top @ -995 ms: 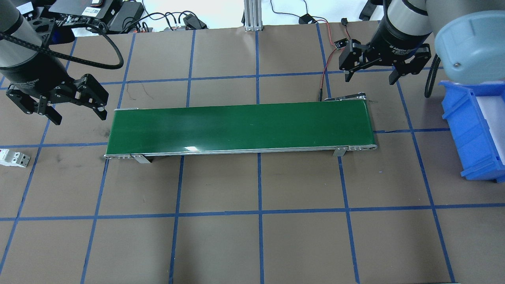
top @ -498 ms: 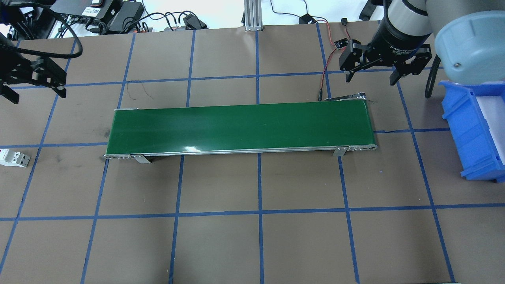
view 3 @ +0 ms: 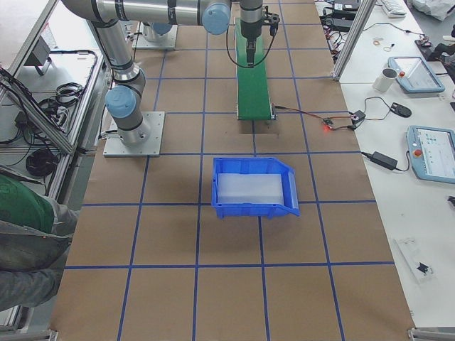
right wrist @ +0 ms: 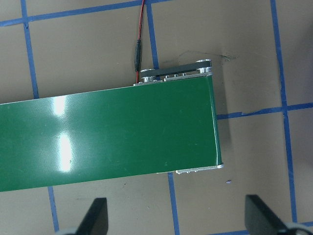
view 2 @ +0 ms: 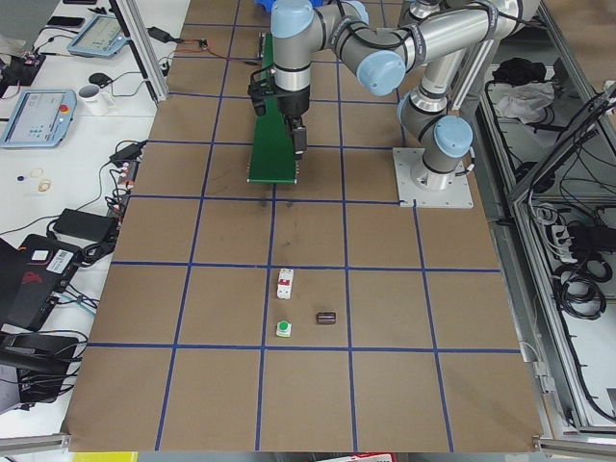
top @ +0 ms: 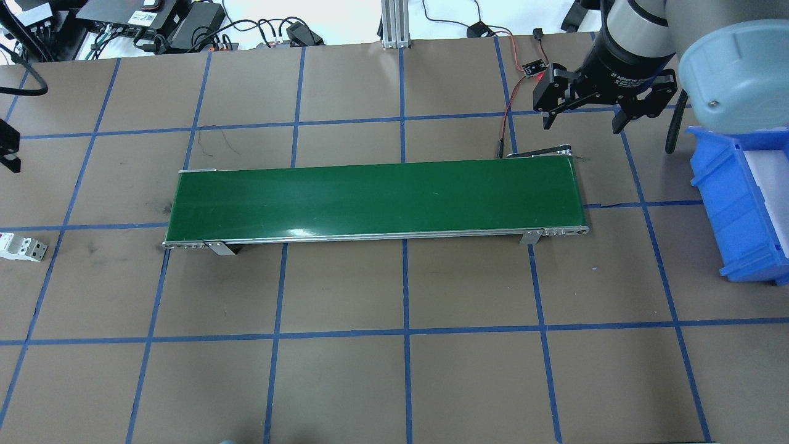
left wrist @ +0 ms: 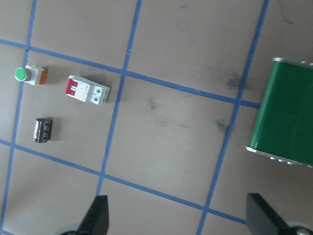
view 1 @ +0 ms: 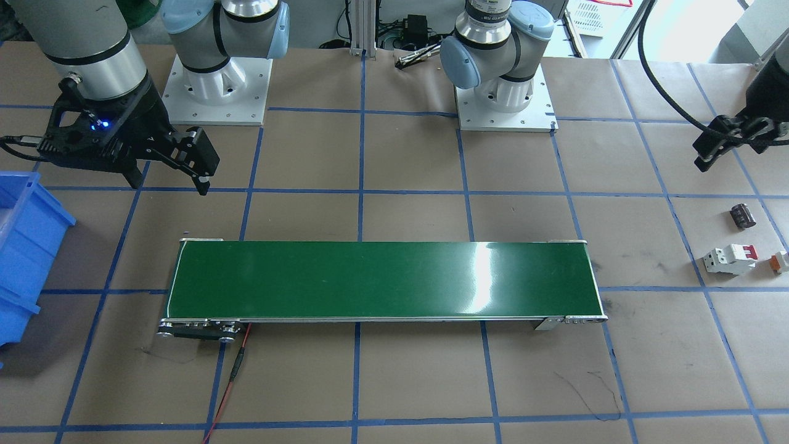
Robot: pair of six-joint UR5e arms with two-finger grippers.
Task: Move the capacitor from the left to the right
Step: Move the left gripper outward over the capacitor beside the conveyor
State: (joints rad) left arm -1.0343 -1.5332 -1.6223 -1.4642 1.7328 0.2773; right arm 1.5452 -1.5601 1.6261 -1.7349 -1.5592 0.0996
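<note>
Swinging outward, the left gripper (left wrist: 178, 216) has left its spot beside the belt's end and now sits almost off the overhead view's left edge. The right gripper (top: 580, 120) has barely shifted. From the left wrist view the left fingers are spread wide, holding nothing, high over the taped paper.

The capacitor (left wrist: 42, 130) lies on its side on the table's (top: 345, 382) left end, just inside a blue tape line. The white breaker (left wrist: 87, 90) lies near it but apart, and a small green-capped part (left wrist: 29, 75) sits beside that. A wide stretch of brown paper and a tape line separate this cluster from the near metal edge of the green conveyor belt (top: 376, 200).

The right gripper hangs with fingers spread beyond the belt's far-right corner. The blue bin (top: 739, 203) stands well apart from the belt's right end.
</note>
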